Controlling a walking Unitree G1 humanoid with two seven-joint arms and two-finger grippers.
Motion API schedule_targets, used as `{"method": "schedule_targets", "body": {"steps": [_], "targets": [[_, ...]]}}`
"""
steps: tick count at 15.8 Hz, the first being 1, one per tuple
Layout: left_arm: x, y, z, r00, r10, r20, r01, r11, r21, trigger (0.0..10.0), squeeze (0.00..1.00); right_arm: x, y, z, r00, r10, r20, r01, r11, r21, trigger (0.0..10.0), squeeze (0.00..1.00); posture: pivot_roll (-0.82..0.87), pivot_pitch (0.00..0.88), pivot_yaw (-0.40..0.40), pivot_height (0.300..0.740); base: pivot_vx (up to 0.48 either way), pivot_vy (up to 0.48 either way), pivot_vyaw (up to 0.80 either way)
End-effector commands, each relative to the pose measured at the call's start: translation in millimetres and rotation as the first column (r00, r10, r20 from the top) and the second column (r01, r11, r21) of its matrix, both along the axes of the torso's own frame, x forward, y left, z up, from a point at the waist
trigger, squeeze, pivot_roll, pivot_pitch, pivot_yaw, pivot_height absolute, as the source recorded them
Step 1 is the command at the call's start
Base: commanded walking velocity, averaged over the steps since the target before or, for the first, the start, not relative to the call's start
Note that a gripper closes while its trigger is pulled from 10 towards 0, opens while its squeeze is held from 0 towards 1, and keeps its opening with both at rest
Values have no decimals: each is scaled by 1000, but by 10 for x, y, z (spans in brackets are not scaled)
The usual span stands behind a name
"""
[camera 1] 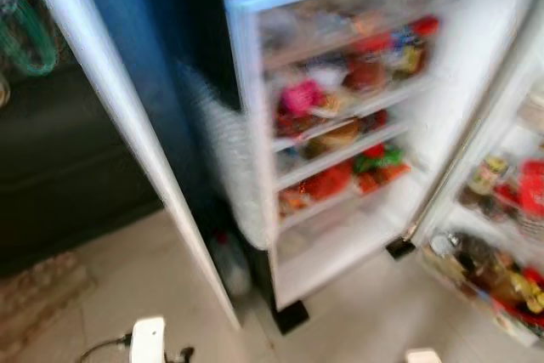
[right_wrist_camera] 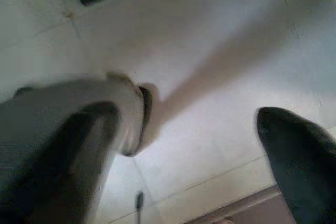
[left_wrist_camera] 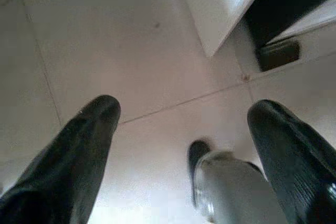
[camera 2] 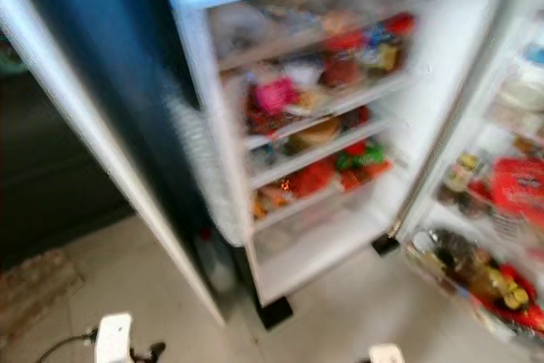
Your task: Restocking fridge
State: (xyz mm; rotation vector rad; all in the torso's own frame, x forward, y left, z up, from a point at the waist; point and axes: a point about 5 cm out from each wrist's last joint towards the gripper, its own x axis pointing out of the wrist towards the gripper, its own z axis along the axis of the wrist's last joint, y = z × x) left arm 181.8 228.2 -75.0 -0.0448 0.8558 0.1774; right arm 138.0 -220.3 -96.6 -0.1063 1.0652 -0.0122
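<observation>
The fridge (camera 1: 340, 125) stands open ahead of me, its shelves packed with blurred red, pink and green packets. Its right door (camera 1: 501, 235) swings out at the right, with jars and bottles in its racks. The left door (camera 1: 119, 116) hangs open at the left. My left gripper (left_wrist_camera: 184, 124) points down at the tiled floor, fingers spread wide with nothing between them. My right gripper (right_wrist_camera: 189, 145) also faces the floor, open and empty. Both arms hang low.
Pale floor tiles (camera 1: 357, 320) lie in front of the fridge. A dark cabinet (camera 1: 59, 167) and a brown mat (camera 1: 34, 295) are at the left. A bottle (camera 1: 231, 265) stands on the floor by the fridge's base. My silver leg (left_wrist_camera: 231, 187) appears between the fingers.
</observation>
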Motion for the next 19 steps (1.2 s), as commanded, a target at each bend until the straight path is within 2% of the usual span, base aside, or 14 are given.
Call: {"method": "schedule_targets", "body": {"steps": [1, 6, 18, 19], "targets": [[-67, -28, -42, 999, -15, -31, 15, 1000, -1, 10000, 0, -44, 15, -18, 1000, -8, -11, 8, 1000, 9, 10000, 0, -189, 0, 57, 740, 0, 0, 0], [-59, -33, -42, 999, -21, -39, 21, 1000, -7, 10000, 0, -40, 17, -18, 1000, -29, -7, 29, 999, 14, 10000, 0, -192, 0, 70, 740, 0, 0, 0], [-77, -53, -52, 998, -42, -40, 41, 999, -20, 10000, 0, -69, 1, -25, 998, -55, -9, 55, 998, 7, 10000, 0, -204, 0, 76, 740, 0, 292, 0], [-75, -49, -50, 998, -46, -38, 46, 999, -17, 10000, 0, -73, 5, -28, 998, -58, -13, 58, 998, 10, 10000, 0, -216, 0, 81, 740, 0, 0, -788]]}}
